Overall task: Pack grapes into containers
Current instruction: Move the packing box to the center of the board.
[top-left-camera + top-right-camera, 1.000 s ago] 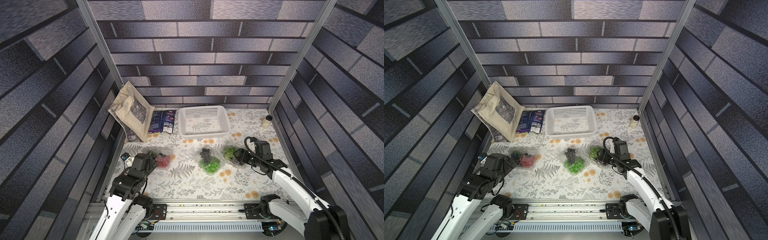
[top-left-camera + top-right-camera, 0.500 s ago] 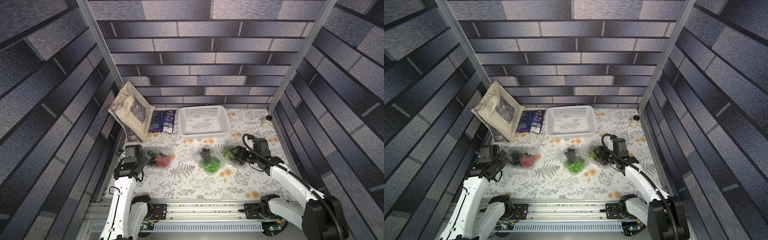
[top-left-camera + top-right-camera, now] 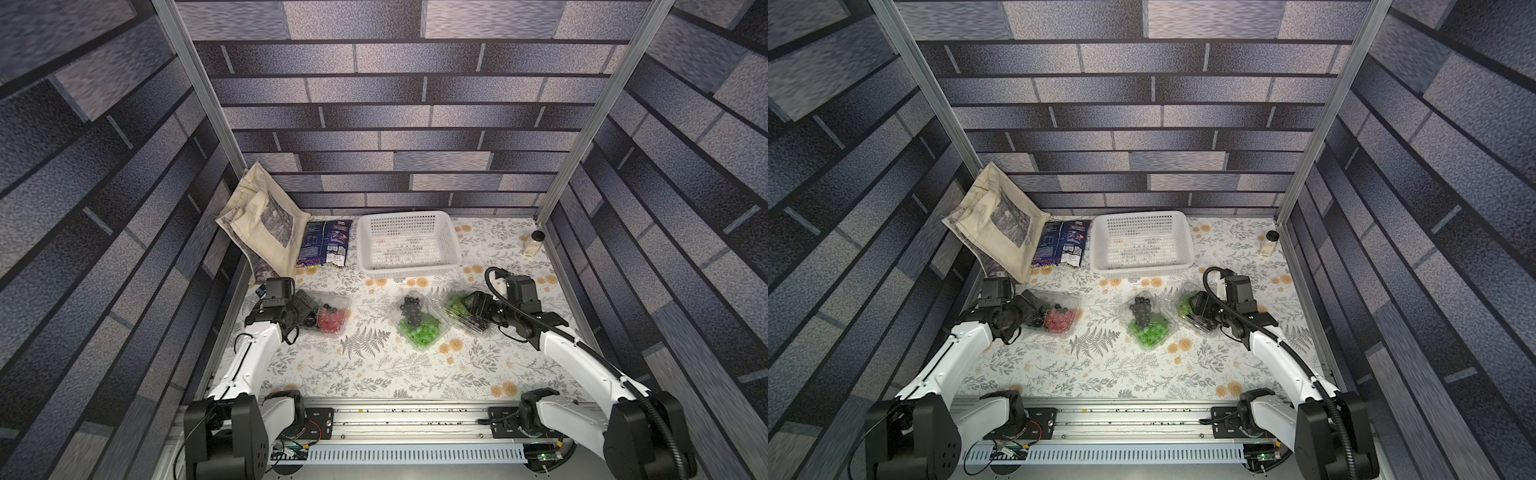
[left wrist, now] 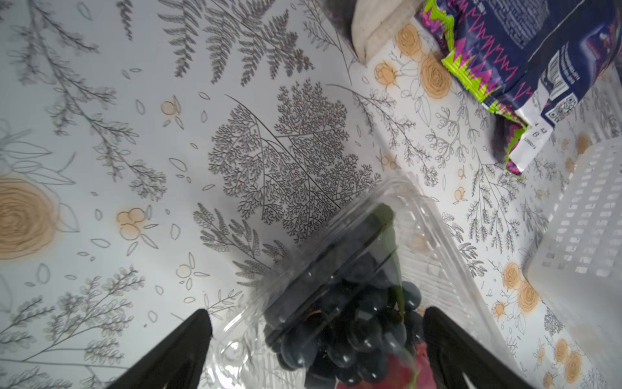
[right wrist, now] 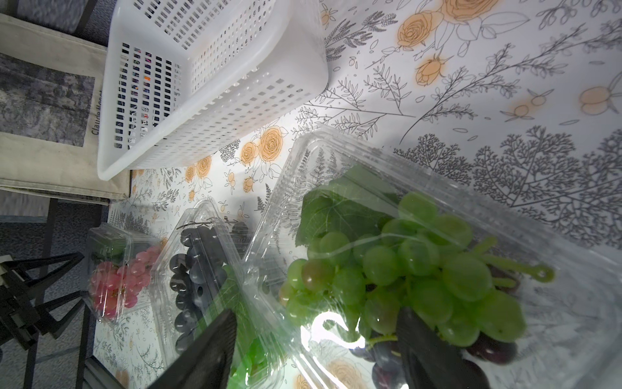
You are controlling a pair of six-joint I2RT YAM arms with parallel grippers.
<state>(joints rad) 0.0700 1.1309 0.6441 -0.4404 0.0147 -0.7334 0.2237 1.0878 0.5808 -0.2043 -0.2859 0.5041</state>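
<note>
Three clear containers stand in a row on the floral table. The left container (image 3: 332,318) holds red and dark grapes (image 4: 353,323). My left gripper (image 3: 308,309) (image 4: 318,336) is open, its fingers straddling that container's near end without touching it. The middle container (image 3: 419,328) holds dark and bright green grapes. The right container (image 3: 459,307) holds pale green grapes (image 5: 420,269) over dark purple ones. My right gripper (image 3: 471,309) (image 5: 319,343) stands open over that container. Both fingers are above the closed container, not among the grapes.
A white perforated basket (image 3: 409,272) stands behind the containers. A cream tote bag (image 3: 262,224) leans in the back left corner, with a dark blue snack packet (image 3: 326,245) beside it. A small bottle (image 3: 534,245) stands by the right wall.
My left arm has stretched forward and lowered, and its open gripper now sits at the left container's end. The right gripper has edged slightly further over the right container.
</note>
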